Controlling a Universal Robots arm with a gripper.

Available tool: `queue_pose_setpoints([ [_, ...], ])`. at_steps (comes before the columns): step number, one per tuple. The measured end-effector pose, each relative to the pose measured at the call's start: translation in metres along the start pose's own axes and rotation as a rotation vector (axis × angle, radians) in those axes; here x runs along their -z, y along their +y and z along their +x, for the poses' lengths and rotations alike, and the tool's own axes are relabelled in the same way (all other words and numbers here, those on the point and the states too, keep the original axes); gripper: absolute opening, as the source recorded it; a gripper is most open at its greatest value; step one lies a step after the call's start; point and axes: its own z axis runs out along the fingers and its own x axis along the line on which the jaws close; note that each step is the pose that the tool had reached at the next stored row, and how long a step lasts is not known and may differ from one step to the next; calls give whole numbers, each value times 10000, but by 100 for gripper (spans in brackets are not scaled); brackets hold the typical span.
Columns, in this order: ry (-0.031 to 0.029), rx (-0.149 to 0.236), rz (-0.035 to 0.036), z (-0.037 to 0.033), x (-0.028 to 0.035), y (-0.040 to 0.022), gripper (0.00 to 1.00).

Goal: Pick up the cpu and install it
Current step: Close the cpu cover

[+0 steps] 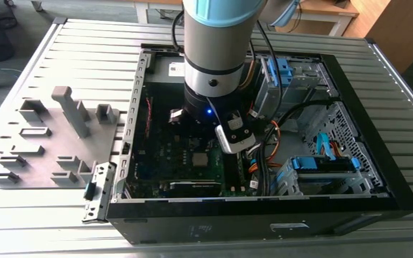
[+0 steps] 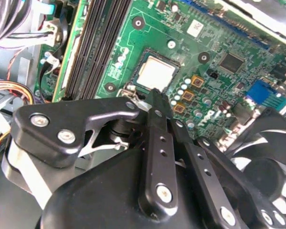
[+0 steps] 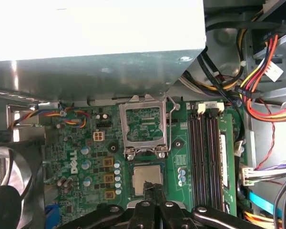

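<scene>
You are looking at the cpu (image 3: 147, 175) lying flat in the socket on the board (image 3: 66, 143). The hinged plate (image 3: 123, 126) is standing open just beside it, so nothing is clamping the chip down.

The gripper (image 3: 150, 187) is hovering at the cpu's edge, its fingers pressed together and carrying nothing. In the second wrist view the gripper (image 2: 155, 93) is sitting right at the rim of the cpu (image 2: 156, 74). Whether it is touching, you are not going to be able to tell from here.

That is where the trouble is likely lying:
- **Downward push:** any push would be landing off-centre, which could be tipping the chip in its seat and bending socket contacts underneath.
- **Sideways drift:** the tips could be dragging the unclamped chip out of register, or catching the plate's hinge close by.
- **Neighbouring parts:** the capacitors (image 3: 107, 171) and slots (image 3: 205, 157) are crowding both sides, leaving little room for error.
- **Cables:** in the exterior view, cables (image 1: 278, 134) are hanging near the arm (image 1: 214, 80) inside the case (image 1: 264, 215), and a snag there could be jerking the tips across the cpu (image 1: 200, 159).
</scene>
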Motion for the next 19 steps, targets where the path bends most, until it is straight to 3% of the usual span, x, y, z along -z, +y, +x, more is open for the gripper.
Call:
queue_pose_setpoints([
  [10,44,1150,-19,-7,-41,0,11],
  [19,48,1349,-28,-7,-42,1,11],
])
